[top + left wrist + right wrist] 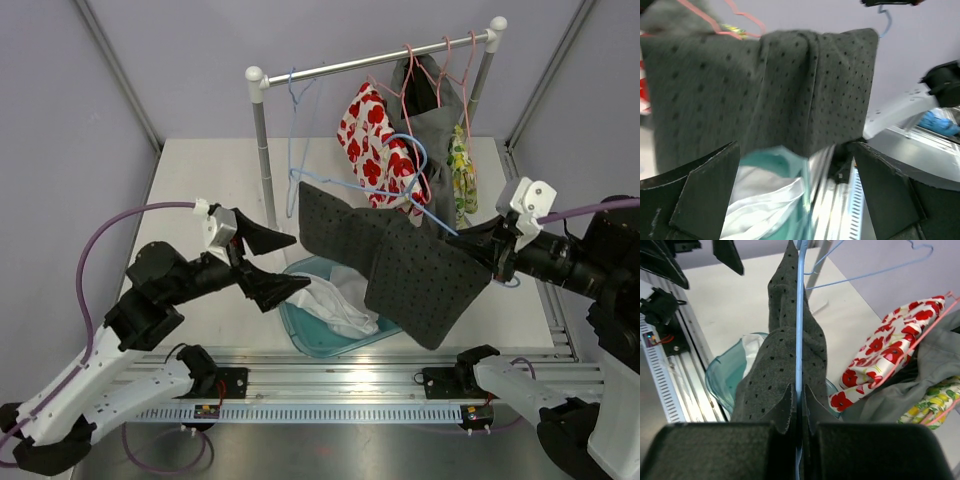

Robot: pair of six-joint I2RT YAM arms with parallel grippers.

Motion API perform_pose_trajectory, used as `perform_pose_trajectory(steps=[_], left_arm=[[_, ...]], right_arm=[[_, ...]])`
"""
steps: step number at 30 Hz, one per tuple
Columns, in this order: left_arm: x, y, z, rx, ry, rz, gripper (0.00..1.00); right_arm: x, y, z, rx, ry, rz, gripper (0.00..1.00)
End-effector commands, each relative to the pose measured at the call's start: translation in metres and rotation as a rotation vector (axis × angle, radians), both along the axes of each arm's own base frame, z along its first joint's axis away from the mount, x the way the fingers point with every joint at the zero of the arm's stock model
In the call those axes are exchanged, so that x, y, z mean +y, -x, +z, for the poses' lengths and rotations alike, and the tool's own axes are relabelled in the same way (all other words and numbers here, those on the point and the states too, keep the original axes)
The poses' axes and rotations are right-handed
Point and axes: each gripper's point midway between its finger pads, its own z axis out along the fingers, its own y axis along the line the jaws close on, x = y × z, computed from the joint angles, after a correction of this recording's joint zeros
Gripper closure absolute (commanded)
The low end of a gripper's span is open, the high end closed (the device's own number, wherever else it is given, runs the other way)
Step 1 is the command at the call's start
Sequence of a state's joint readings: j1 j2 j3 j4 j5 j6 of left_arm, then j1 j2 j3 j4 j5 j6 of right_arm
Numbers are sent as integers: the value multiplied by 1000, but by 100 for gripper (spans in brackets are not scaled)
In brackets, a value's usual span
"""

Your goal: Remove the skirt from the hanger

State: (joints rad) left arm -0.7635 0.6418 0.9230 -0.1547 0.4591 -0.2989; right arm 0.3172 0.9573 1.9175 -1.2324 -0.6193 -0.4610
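Observation:
A dark grey dotted skirt [400, 255] hangs draped over a blue wire hanger [437, 219], held out in the air in front of the rack. My right gripper [490, 252] is shut on the hanger's wire [799, 340]; the skirt [785, 365] falls on both sides of it. My left gripper [290, 262] is open and empty, just left of the skirt's lower left edge, above the basket. In the left wrist view the skirt [765, 85] hangs ahead of the fingers [705, 185], apart from them.
A teal basket [300, 325] holding white cloth [335, 305] sits under the skirt. The rack [262, 150] behind carries an empty blue hanger [296, 95], a red-flowered garment [372, 145], a grey garment [430, 110] and a yellow-patterned one [460, 175] on pink hangers.

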Motion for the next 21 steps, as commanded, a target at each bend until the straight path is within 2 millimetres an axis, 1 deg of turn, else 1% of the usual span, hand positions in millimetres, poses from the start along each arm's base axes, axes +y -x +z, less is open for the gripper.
perform_pose_trajectory(steps=[1, 2, 3, 4, 5, 6, 7, 8, 9, 11, 13, 14, 16, 17, 18, 21], left_arm=[[-15, 0, 22, -24, 25, 39, 1], [-19, -1, 24, -26, 27, 52, 1], [-26, 1, 25, -24, 28, 44, 1], [-38, 10, 25, -22, 20, 8, 1], [-44, 7, 26, -21, 13, 28, 1], [-49, 8, 26, -29, 2, 32, 1], [-62, 16, 25, -22, -13, 12, 1], [-63, 7, 25, -14, -18, 76, 1], [-67, 6, 24, -9, -27, 90, 1], [-77, 5, 20, -5, -45, 101, 1], [-84, 8, 22, -3, -35, 82, 1], [-89, 10, 20, -1, -40, 63, 1], [-94, 9, 19, 12, -40, 62, 1], [-95, 5, 17, 16, -45, 82, 1], [-99, 0, 10, 26, -67, 100, 1], [-104, -14, -1, 36, -93, 169, 1]], right_arm=[[13, 25, 32, -67, -96, 118, 100], [18, 30, 33, -48, -116, 155, 100], [21, 29, 37, -46, -135, 169, 100], [25, 25, 34, 3, -157, 172, 100], [28, 25, 33, 23, -172, 194, 100], [31, 19, 32, 34, -183, 198, 100], [34, 15, 30, 61, -195, 197, 100], [35, 11, 32, 55, -204, 200, 100], [36, 9, 32, 63, -208, 199, 100], [40, 6, 29, 98, -223, 214, 100], [43, -1, 30, 112, -236, 215, 100], [44, -2, 30, 118, -239, 217, 100], [47, -6, 30, 138, -250, 227, 100], [49, -5, 30, 147, -255, 244, 100], [51, -6, 31, 146, -260, 251, 100], [53, -11, 31, 160, -272, 250, 100]])
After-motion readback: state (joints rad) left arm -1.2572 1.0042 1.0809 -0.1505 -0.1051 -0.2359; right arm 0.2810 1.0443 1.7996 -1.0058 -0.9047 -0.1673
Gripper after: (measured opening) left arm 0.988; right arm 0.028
